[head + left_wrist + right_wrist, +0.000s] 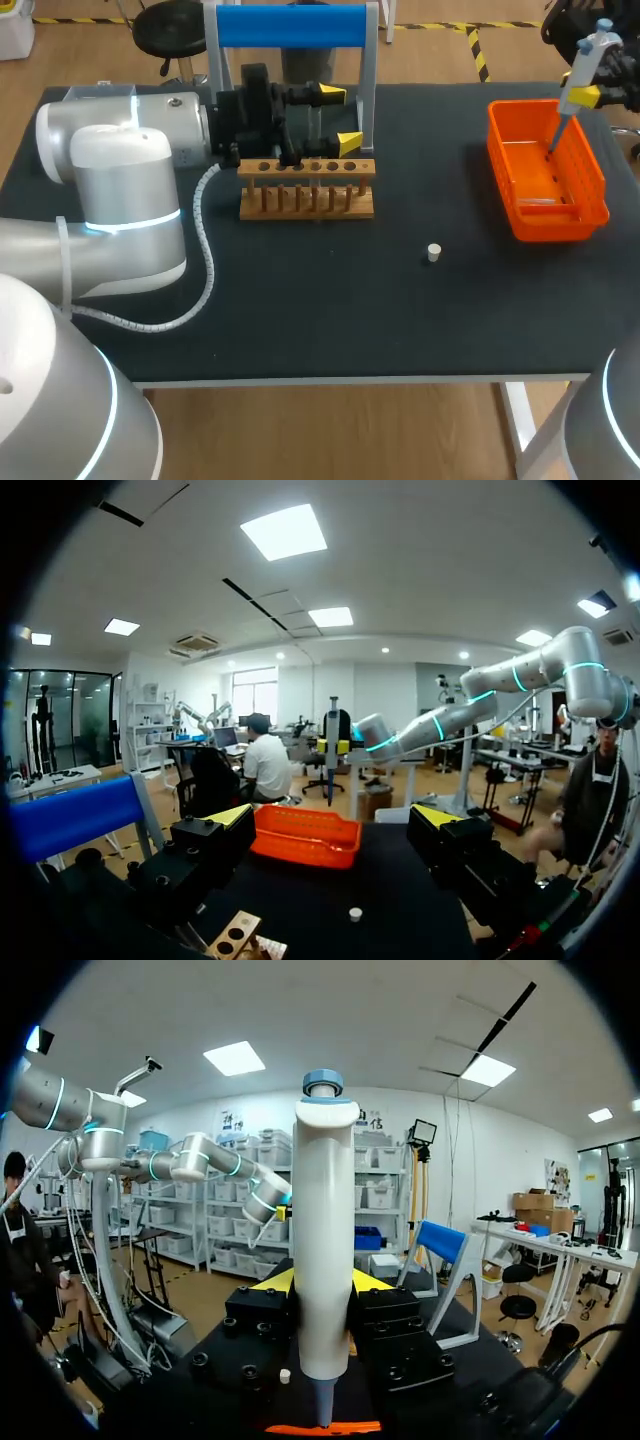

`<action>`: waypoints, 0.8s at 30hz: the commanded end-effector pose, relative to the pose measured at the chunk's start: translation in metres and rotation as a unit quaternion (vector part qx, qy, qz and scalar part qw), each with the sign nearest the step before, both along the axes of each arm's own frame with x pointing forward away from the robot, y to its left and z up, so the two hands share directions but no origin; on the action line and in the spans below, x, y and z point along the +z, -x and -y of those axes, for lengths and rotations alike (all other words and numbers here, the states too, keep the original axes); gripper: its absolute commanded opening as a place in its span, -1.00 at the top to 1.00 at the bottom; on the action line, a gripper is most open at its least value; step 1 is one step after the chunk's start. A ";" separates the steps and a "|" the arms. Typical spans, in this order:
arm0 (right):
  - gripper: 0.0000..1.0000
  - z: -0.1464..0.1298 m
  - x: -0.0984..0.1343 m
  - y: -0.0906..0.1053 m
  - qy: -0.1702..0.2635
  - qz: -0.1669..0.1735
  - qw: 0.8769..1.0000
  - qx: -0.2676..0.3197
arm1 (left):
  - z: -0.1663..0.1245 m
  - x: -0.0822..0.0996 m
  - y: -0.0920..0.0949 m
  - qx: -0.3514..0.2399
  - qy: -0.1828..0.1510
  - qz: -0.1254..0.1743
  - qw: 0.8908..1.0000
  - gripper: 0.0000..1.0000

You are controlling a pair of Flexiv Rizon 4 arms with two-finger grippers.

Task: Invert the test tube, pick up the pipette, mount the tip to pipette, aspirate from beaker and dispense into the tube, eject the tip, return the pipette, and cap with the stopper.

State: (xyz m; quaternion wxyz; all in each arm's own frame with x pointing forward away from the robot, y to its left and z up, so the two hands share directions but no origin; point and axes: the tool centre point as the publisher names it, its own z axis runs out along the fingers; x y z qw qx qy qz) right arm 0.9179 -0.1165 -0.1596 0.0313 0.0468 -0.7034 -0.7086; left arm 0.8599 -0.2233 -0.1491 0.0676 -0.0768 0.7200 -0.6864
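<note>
Right hand grips the pipette over the orange bin; keep it plumb, tip seemingly inside. Left hand gapes.

The table top is matt black and looks cloth-like. The rack is bare brown wood with a dull finish. At the far right, the basket is glossy orange plastic. The pipette is smooth white plastic with a blue cap. The stopper looks matt white. The left arm has a smooth, satin silver shell; the left gripper is matt black.
</note>
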 end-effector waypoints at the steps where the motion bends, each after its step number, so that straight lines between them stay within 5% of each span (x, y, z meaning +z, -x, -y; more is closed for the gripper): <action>1: 1.00 -0.033 0.007 0.018 0.014 0.000 0.999 -0.049 | 0.000 0.000 0.001 0.001 0.001 0.001 1.000 -1.00; 24: 1.00 -0.159 -0.018 0.051 0.002 -0.021 0.999 0.028 | 0.000 0.000 0.001 0.001 0.001 0.001 1.000 -1.00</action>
